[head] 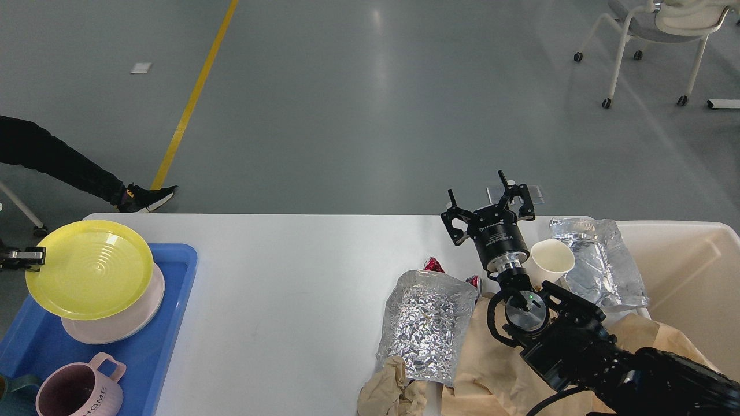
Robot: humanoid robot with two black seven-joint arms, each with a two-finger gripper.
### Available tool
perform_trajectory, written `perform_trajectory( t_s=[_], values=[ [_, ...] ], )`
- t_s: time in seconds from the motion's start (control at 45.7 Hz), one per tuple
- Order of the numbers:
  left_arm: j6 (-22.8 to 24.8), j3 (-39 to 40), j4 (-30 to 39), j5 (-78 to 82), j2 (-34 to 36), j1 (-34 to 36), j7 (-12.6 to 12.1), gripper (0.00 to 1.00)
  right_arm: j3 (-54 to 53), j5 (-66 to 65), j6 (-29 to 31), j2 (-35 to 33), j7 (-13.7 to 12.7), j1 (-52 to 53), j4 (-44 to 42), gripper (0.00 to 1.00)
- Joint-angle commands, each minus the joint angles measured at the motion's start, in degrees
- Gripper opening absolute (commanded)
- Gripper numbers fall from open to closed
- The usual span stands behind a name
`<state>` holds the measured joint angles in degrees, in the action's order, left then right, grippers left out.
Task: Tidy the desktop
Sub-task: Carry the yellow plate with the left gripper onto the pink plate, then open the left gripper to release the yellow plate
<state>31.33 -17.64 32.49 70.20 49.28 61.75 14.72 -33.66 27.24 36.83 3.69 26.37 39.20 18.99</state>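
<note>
Two tools were in play, though only one counted for the next move. Right tool (488, 209) hung above the far edge of the surface (289, 277), fingers spread wide, nothing between them. Left tool (23, 257) barely showed at the left border, beside the rim of the yellow plate (89, 268); it gripped that rim.

Clutter sat on the right half of the white surface. White paper cup (552, 263) stood upright just right of and nearer than the right tool, mouth facing the camera, touching the clear crumpled bag (601, 260) that leaned against the beige bin (694, 271). Silver foil bag (425, 323) lay nearer and to the left of that arm, long axis running near-to-far, on crumpled brown paper (491, 358). A red wrapper (433, 265) peeked out at its far end.

Judgement: right arm was plainly the nearer one to all this litter; the left was well apart, over the blue tray (173, 277) with the pink plate (124, 326) and mug (81, 390). The cup seemed the likeliest target, needing the tool drawn back nearward and rightward, then a short carry right into the bin. Risk: nudging the cup so it tipped.
</note>
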Motion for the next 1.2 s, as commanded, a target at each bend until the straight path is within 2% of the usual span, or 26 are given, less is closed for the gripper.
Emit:
perform_trajectory(
  t_s=[0.0, 0.525, 0.678, 0.832, 0.875, 1.029, 1.182],
  values=[
    [-2.06, 0.06, -3.05, -0.32, -2.08, -2.86, 0.31, 0.0, 0.0, 0.0, 0.0, 0.0, 0.0, 0.0, 0.0, 1.0],
    [-7.78, 0.33, -9.99, -1.91, -9.46, -9.27, -0.48, 0.0, 0.0, 0.0, 0.0, 0.0, 0.0, 0.0, 0.0, 1.0],
    [-9.27, 0.42, -11.31, -2.08, -11.4, -10.59, -0.57, 0.05, 0.0, 0.0, 0.0, 0.0, 0.0, 0.0, 0.0, 1.0],
    [-9.45, 0.42, -11.4, -4.89, -11.93, -11.56, -1.36, 0.27, 0.0, 0.0, 0.0, 0.0, 0.0, 0.0, 0.0, 1.0],
    [-9.45, 0.42, -11.4, -5.51, -11.93, -11.65, -1.27, 0.38, 0.0, 0.0, 0.0, 0.0, 0.0, 0.0, 0.0, 1.0],
    [-9.01, 0.85, -11.4, -8.4, -11.31, -10.51, -0.75, 0.6, 0.0, 0.0, 0.0, 0.0, 0.0, 0.0, 0.0, 1.0],
    [-7.96, 0.94, -11.31, -15.25, -9.82, -2.88, 0.48, 0.79, 0.0, 0.0, 0.0, 0.0, 0.0, 0.0, 0.0, 1.0]
  ],
)
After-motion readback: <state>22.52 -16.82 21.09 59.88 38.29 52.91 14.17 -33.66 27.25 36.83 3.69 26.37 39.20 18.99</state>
